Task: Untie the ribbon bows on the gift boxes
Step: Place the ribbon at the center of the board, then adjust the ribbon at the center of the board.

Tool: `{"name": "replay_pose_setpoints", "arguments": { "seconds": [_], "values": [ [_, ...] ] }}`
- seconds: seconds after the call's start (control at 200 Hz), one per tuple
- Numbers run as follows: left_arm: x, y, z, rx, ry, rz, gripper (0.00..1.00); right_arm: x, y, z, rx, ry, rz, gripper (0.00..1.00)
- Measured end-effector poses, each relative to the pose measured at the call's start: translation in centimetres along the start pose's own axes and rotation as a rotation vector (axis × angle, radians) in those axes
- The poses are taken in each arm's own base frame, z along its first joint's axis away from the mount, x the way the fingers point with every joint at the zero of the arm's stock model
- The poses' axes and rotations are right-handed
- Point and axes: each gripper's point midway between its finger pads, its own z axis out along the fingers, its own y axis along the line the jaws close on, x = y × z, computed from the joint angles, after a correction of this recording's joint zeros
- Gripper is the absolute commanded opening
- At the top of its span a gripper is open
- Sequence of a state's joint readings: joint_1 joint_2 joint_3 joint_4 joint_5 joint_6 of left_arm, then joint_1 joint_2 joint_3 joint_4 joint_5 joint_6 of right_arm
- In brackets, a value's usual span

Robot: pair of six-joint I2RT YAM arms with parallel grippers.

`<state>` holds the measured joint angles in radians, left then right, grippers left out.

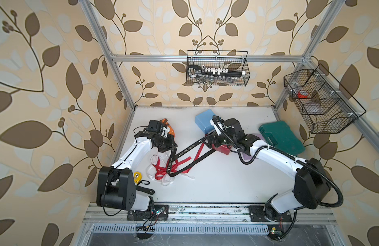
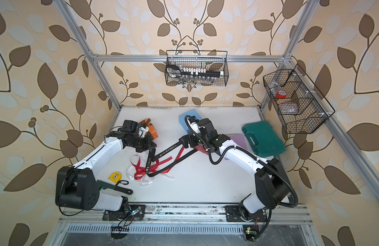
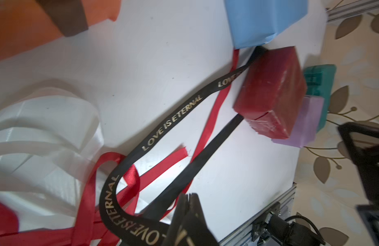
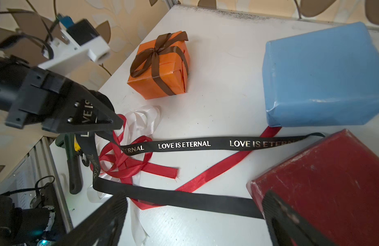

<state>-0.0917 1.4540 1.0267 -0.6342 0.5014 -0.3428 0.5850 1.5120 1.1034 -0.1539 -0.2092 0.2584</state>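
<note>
Left claw is clamping the black ribbon, untied but trailing under the dark red box; right claw is hanging open above. Guessing next is letting go of the black ribbon and gripping it again.

The brown bow is tied on the orange box; black ribbon, red ribbon, white ribbon are strewn untied, centre-left in a top view.

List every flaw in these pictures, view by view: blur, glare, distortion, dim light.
In both top views, wide-angle bend splays the aluminium frame bars, and the light is even and soft. Left wrist view: the orange paper-wrapped box and white satin ribbon are soft, the left gripper blurred, the black lettered satin ribbon legible. Right wrist view: lettering sharp, the right gripper out of focus at the bottom.
</note>
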Motion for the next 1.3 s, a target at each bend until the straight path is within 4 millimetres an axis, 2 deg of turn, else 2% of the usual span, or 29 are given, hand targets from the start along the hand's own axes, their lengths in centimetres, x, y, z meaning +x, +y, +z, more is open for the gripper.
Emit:
{"name": "replay_pose_setpoints", "arguments": {
  "seconds": [0.075, 0.185, 0.205, 0.225, 0.245, 0.26, 0.265, 0.28, 0.44, 0.585, 0.68, 0.77, 0.88, 0.95, 1.02, 1.165, 1.3],
  "values": [
    [0.5, 1.8, 1.2, -0.066, 0.040, -0.004, 0.01, -0.4, -0.9, -0.7, 0.030, -0.013, 0.045, 1.00],
    [1.8, 3.8, 2.6, -0.147, 0.107, -0.004, 0.15, -1.0, -3.7, -1.6, 0.092, -0.026, 0.132, 1.00],
    [2.0, 4.1, 2.8, -0.160, 0.119, -0.002, 0.24, -1.0, -4.2, -1.7, 0.101, -0.028, 0.144, 0.99],
    [2.2, 4.4, 3.0, -0.176, 0.130, 0.013, 0.37, -1.1, -4.8, -1.9, 0.110, -0.030, 0.159, 0.99],
    [2.5, 4.5, 3.1, -0.187, 0.142, 0.008, 0.57, -1.1, -5.2, -2.0, 0.117, -0.032, 0.172, 1.00],
    [2.6, 4.7, 3.2, -0.196, 0.150, 0.022, 0.87, -1.1, -5.6, -2.1, 0.121, -0.033, 0.182, 0.99],
    [2.7, 4.8, 3.3, -0.202, 0.153, 0.018, 0.93, -1.2, -5.7, -2.1, 0.123, -0.035, 0.186, 0.99],
    [2.9, 4.9, 3.4, -0.210, 0.160, 0.022, 0.98, -1.2, -6.0, -2.2, 0.126, -0.036, 0.192, 0.99],
    [3.9, 5.5, 3.6, -0.270, 0.206, 0.044, 0.99, -0.6, -6.9, -2.3, 0.132, -0.024, 0.229, 0.99],
    [3.2, 4.6, 2.3, -0.307, 0.176, 0.094, 0.99, 0.4, -7.0, -2.3, 0.139, 0.002, 0.236, 0.99],
    [2.0, 2.3, 0.5, -0.316, 0.106, 0.182, 0.99, 0.7, -7.0, -2.6, 0.142, 0.008, 0.238, 0.99],
    [1.1, -1.3, -1.3, -0.273, 0.016, 0.299, 0.99, 0.4, -6.7, -3.2, 0.137, -0.004, 0.235, 0.99],
    [1.3, -4.8, -1.9, -0.217, -0.027, 0.433, 0.99, 0.2, -6.4, -3.7, 0.129, -0.018, 0.231, 0.99],
    [1.7, -6.4, -0.6, -0.201, -0.008, 0.516, 0.99, 0.3, -6.4, -3.8, 0.129, -0.020, 0.231, 1.00],
    [2.2, -7.2, 2.0, -0.209, 0.031, 0.603, 0.99, 0.8, -6.7, -3.8, 0.133, -0.014, 0.235, 0.99],
    [4.3, -7.4, 7.5, -0.237, 0.132, 0.752, 0.99, 2.0, -7.6, -4.0, 0.148, 0.001, 0.262, 0.99],
    [5.7, -7.6, 10.2, -0.227, 0.177, 0.835, 0.99, 2.4, -8.5, -4.5, 0.158, -0.005, 0.288, 1.00]
  ]
}}
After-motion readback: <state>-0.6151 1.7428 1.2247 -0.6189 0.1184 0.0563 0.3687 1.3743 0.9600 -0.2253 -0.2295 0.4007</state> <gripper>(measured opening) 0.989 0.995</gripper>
